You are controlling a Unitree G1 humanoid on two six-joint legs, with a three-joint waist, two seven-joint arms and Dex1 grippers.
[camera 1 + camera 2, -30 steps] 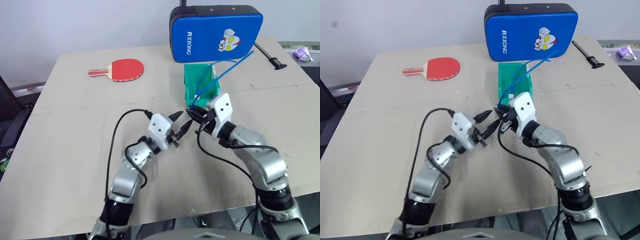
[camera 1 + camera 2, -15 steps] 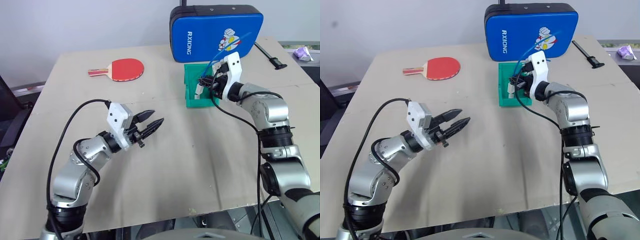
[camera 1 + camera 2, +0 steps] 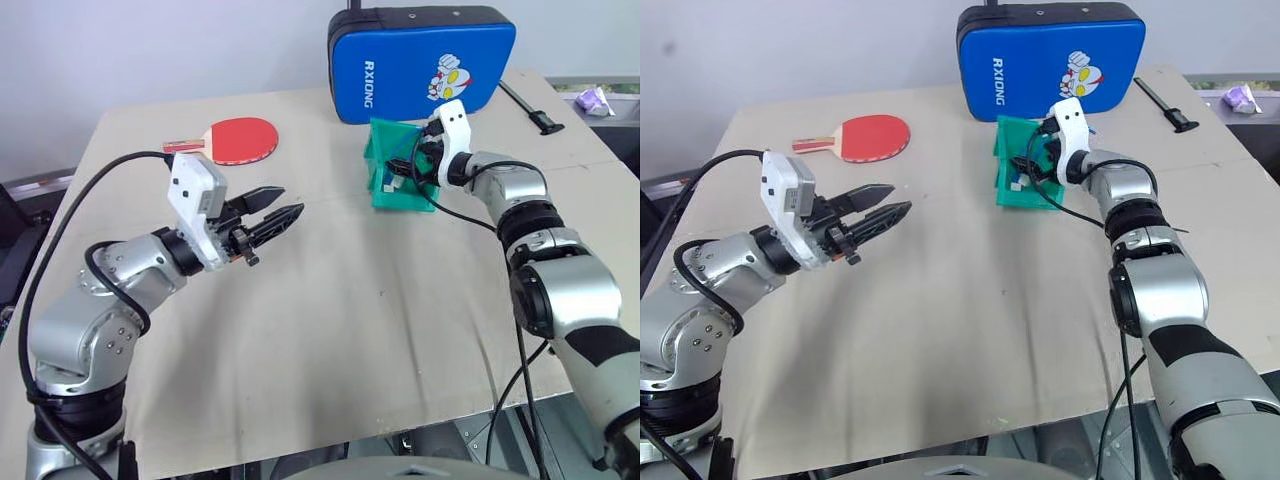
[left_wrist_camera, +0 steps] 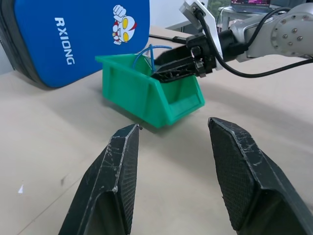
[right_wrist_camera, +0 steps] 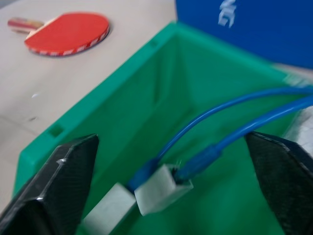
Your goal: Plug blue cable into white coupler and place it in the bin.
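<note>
cable's in the bin, pretty much done

beige tabletop [image 3: 330,330] with a red ping-pong paddle [image 3: 235,139] near the back left. left gripper [image 3: 281,209] hangs over open table well short of the bin, fingers partly spread, holding nothing.

further right is the green bin [image 5: 146,103] just in front of the blue rxiong pad [image 3: 420,62]. right gripper [image 3: 1025,166] sits at the bin's mouth, fingers spread wide either side. inside lie the blue cable [image 5: 230,105] and the white coupler [image 5: 159,188], plug looks seated in it, nothing pinching them.

my read: plugging and dropping are done, all that's left is pulling the right arm clear.
</note>
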